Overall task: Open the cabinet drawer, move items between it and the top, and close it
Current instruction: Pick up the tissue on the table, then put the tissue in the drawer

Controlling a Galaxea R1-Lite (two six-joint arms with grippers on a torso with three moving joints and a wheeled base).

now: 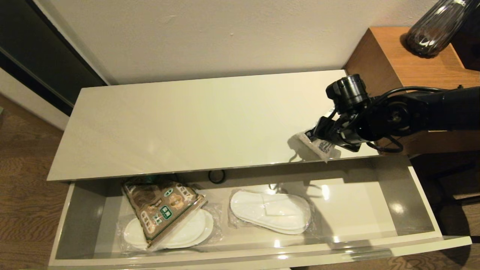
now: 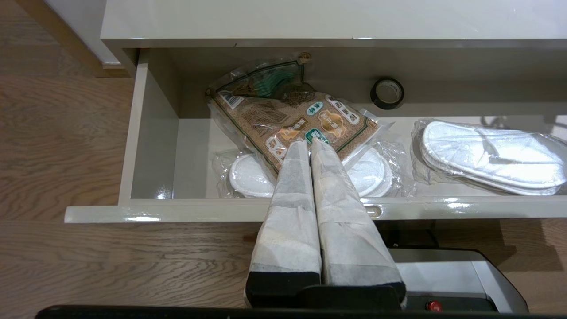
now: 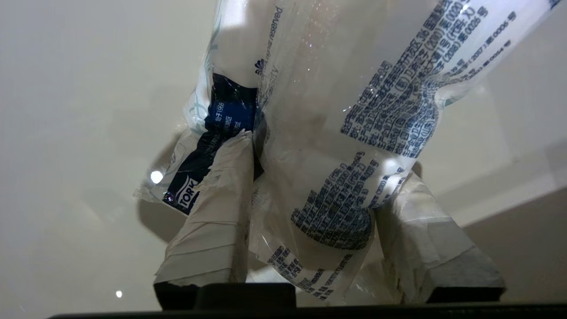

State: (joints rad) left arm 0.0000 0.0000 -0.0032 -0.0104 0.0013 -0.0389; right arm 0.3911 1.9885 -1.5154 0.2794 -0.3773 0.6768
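- The right gripper [image 1: 325, 139] is clamped on the tissue pack [image 1: 319, 147], with the white wrapper bulging between its taped fingers [image 3: 221, 195] in the right wrist view; the pack sits at the front right corner of the top [image 1: 195, 123], close to the front edge.
- I cannot tell for sure whether the pack touches the surface or hangs just above it, though its shadow lies tight beside it.
- To do this step well, I'd say the grip should stay firm but not crush the soft pack, and the lift should go straight up before any swing over the front edge, so the trailing wrapper does not drag on the glossy surface.
- The cabinet drawer [image 1: 423, 210] stands pulled out below, and its bare right end, right of the slippers [image 1: 270, 210], looks the natural place to set the pack down.
- The snack bag [image 1: 162, 208] lies near the drawer's left end over a second wrapped pair, and the tape roll [image 1: 217, 176] sits against the back wall, half under the top's front edge.
- The left gripper [image 2: 310, 148] is parked in front of the drawer, its fingers pressed together and holding nothing.
- The top is smooth and reflective; a brown side table [image 1: 405, 67] with a dark vase [image 1: 431, 32] stands at the right, and the floor is wood.
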